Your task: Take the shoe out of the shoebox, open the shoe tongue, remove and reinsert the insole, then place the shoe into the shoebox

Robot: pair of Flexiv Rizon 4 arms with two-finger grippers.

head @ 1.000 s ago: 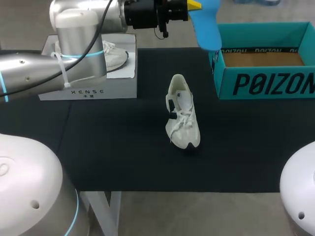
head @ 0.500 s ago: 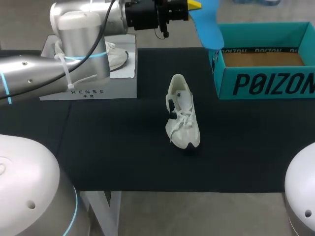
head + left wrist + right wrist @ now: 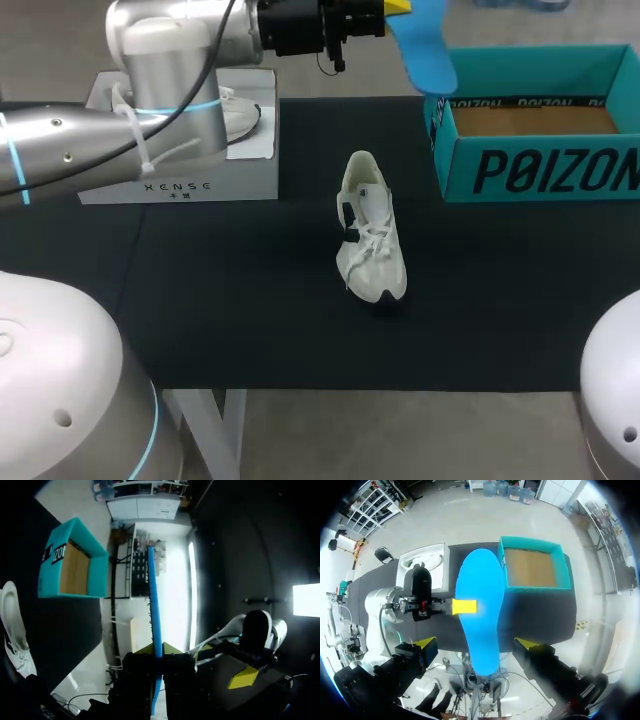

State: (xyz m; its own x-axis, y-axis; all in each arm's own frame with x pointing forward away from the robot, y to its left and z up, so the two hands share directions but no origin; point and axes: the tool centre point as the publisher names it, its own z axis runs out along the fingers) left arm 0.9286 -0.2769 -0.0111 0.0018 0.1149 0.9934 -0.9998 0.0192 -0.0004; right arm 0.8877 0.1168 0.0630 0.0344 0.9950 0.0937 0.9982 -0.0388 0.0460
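My left gripper (image 3: 396,8) is closed on the blue insole (image 3: 424,52), its two yellow tips pressing the thin sheet from both sides, and it holds the insole in the air over the far side of the table, close to the left end of the teal shoebox (image 3: 540,170). The white shoe (image 3: 371,240) lies on the black mat (image 3: 230,300) in the middle, toe toward me, well apart from the insole and the box. My right gripper (image 3: 476,644) is high above with its fingers spread wide, and the insole shows between them but touches neither.

White laced shoe (image 3: 370,240) stands upright near open teal shoebox (image 3: 540,172); blue insole (image 3: 424,58) held aloft.
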